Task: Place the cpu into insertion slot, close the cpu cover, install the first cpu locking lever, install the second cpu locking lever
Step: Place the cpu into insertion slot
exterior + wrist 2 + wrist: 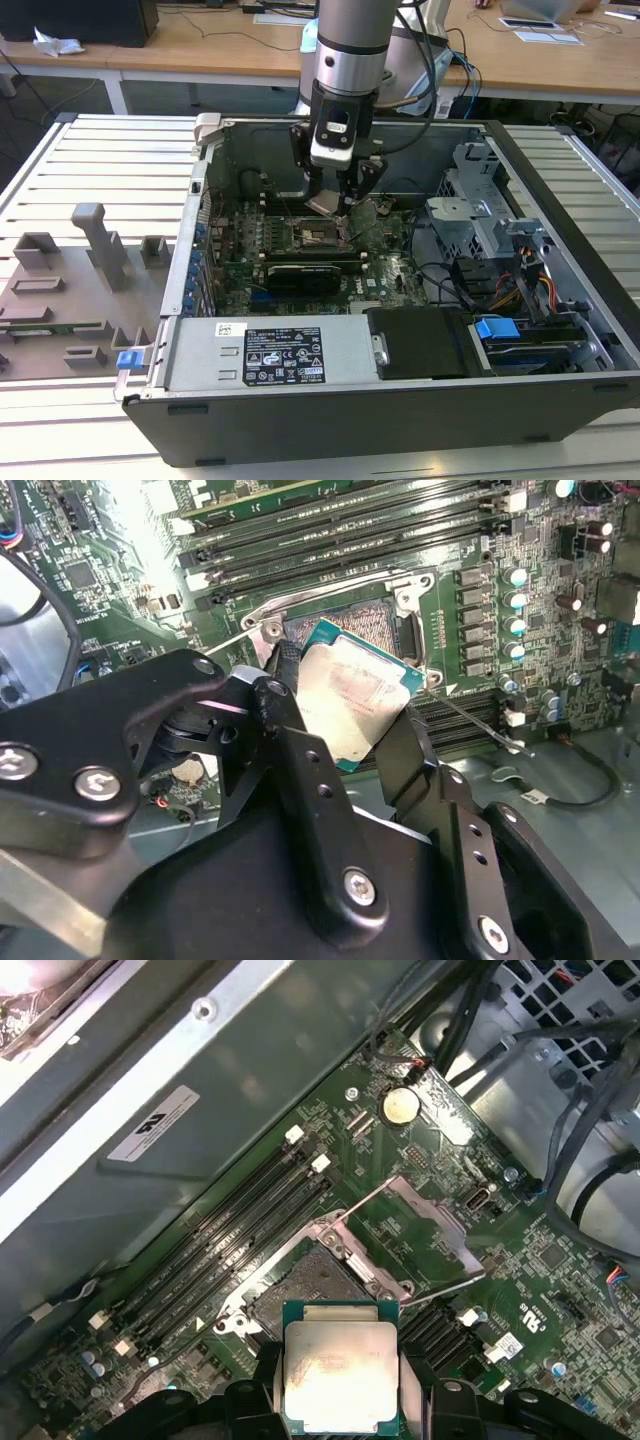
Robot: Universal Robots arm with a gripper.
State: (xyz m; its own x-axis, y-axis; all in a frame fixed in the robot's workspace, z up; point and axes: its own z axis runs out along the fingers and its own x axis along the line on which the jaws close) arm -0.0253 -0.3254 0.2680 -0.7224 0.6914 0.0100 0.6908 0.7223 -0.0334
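Silver-grey metal is what I see at the tip of my arm: the cpu [340, 1375], clamped by its opposite edges in the end effector [340, 1392]. The two black fingers [285, 670] are clenched on it and the metal top faces the first wrist view. In the second wrist view the cpu [350, 700] sits slightly askew between the fingers, with its green edge showing around the metal lid.

From the exterior view, the end effector [335, 200] hangs inside the open computer case [560, 160], which lies on a slatted table [100, 150]. The cpu [328, 203] is above the insertion slot [318, 235] and not seated in it.

In the first wrist view the insertion slot [300, 1295] lies just beyond the cpu, its dark centre uncovered inside the metal rim. The cpu cover [445, 1230] is swung open beside the slot, a thin silvery frame with the green motherboard [560, 1260] visible through its middle.

Long black memory slots [240, 1220] run along the slot's other side, and a round coin battery [400, 1107] sits further off. In the second wrist view a thin metal lever [472, 723] angles away from the insertion slot [355, 615]. Grey fixtures [100, 245] stand on the table at the exterior view's left.
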